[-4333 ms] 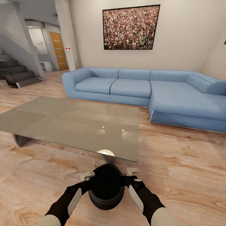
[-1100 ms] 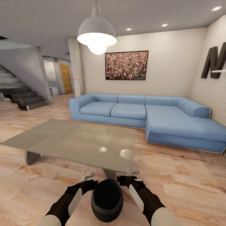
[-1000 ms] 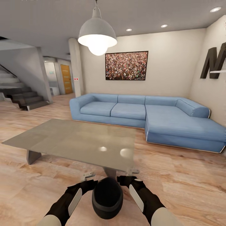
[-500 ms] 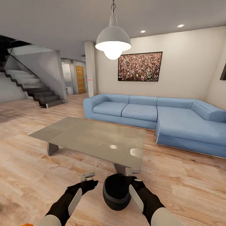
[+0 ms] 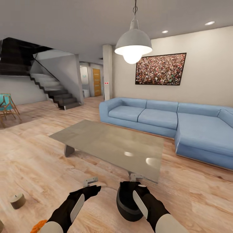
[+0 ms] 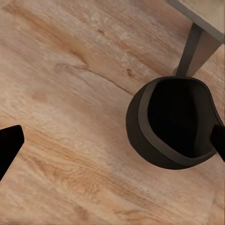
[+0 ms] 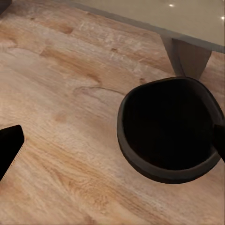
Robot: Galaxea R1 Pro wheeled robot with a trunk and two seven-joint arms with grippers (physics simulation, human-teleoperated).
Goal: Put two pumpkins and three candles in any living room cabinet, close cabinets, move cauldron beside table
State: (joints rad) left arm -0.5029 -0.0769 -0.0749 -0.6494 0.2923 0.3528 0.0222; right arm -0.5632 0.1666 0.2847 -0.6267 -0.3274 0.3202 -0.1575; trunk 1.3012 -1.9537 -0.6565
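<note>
The black cauldron [image 5: 124, 202] stands on the wood floor just in front of the coffee table's [image 5: 113, 145] near corner, partly behind my right forearm. Its dark hollow is seen from above in both wrist views [image 6: 173, 122] [image 7: 171, 129], beside a table leg [image 6: 194, 47] [image 7: 187, 56]. My left gripper [image 5: 91, 182] hangs open over bare floor to the cauldron's left. My right gripper [image 5: 136, 177] is open above the cauldron's far rim, holding nothing. A squat grey-brown candle [image 5: 17, 200] sits on the floor at the lower left. An orange pumpkin [image 5: 38, 226] peeks in at the bottom edge.
A blue corner sofa [image 5: 168, 119] runs behind the table, with a pendant lamp [image 5: 133, 45] hanging over it. Dark stairs [image 5: 55, 90] rise at the back left. A folding chair [image 5: 7, 108] stands at the far left. Open floor lies to the left.
The head view has swung left. The cauldron now sits under my right arm instead of between both arms. A candle and the pumpkin have come into view at lower left.
</note>
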